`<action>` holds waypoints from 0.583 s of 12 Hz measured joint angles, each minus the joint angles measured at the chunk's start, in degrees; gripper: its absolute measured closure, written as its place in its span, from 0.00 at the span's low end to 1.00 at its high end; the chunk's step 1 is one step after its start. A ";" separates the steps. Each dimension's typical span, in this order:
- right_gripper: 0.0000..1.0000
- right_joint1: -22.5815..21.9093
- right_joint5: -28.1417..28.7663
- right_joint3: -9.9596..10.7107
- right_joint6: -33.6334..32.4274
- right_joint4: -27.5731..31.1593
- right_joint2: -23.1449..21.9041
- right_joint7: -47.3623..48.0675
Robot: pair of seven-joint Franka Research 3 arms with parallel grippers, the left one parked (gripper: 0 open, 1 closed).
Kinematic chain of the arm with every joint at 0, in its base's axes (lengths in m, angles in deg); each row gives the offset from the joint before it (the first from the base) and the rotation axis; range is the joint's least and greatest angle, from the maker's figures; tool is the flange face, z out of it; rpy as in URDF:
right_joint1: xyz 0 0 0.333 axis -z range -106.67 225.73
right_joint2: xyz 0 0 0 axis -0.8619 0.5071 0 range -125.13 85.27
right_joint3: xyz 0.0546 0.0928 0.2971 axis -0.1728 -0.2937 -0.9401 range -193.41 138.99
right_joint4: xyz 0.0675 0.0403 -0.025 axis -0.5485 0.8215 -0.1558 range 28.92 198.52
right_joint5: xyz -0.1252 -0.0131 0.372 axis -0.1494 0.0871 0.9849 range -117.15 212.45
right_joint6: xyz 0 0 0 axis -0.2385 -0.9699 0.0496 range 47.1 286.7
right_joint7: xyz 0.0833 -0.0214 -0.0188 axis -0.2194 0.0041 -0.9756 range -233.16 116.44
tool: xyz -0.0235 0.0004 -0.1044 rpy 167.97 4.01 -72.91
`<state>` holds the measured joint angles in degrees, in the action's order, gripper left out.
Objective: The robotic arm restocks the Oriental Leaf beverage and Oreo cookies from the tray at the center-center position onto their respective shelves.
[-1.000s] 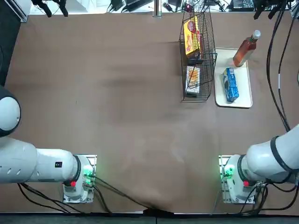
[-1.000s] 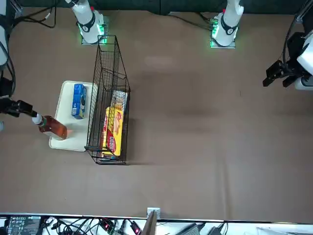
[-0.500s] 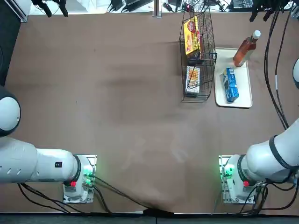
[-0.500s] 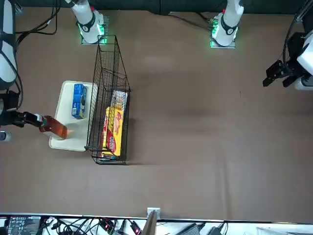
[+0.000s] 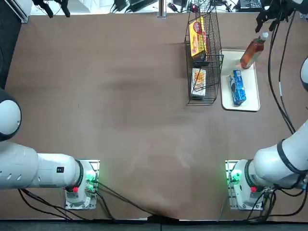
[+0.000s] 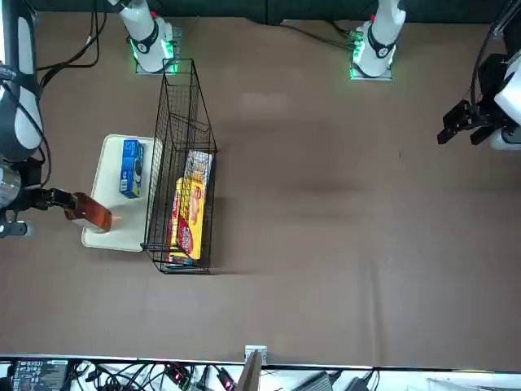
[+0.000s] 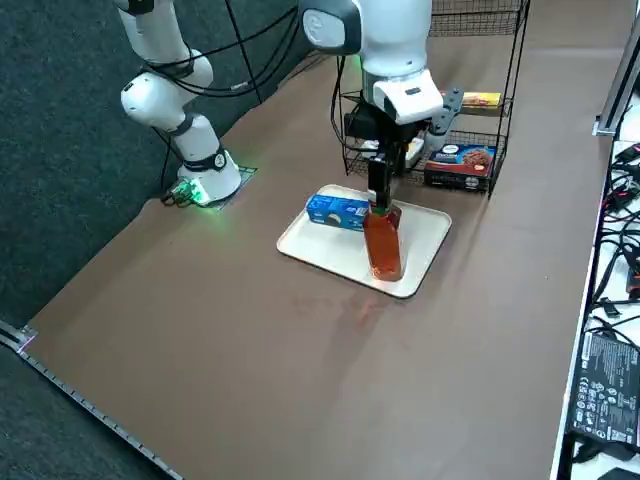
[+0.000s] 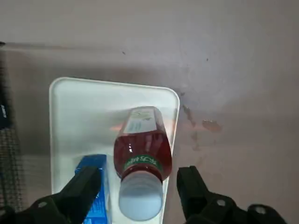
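By the wire rack (image 5: pixel 215 43), far right, yellow-and-red packages (image 5: pixel 198 37) were held, but neither tray item had been shelved. On the white tray (image 5: pixel 251 89) to its right, both were left. The right gripper (image 8: pixel 139 171) was spread around the upright tea bottle's (image 5: pixel 252 54) cap, far end; the blue packet (image 5: pixel 237 88) was placed nearer.

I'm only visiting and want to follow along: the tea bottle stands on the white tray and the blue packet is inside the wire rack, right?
Not quite: the blue packet lies on the white tray, outside the wire rack, as the top view shows. The tea bottle does stand on that tray.
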<state>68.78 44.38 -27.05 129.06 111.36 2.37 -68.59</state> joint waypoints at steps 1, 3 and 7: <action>0.00 0.05 -0.39 0.00 0.19 0.61 0.00 0.00; 0.00 0.23 -0.49 0.00 0.62 1.50 0.00 0.00; 0.00 0.30 -0.49 -0.01 0.82 2.57 -0.01 0.00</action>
<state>69.07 43.89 -27.07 129.88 113.93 2.35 -68.59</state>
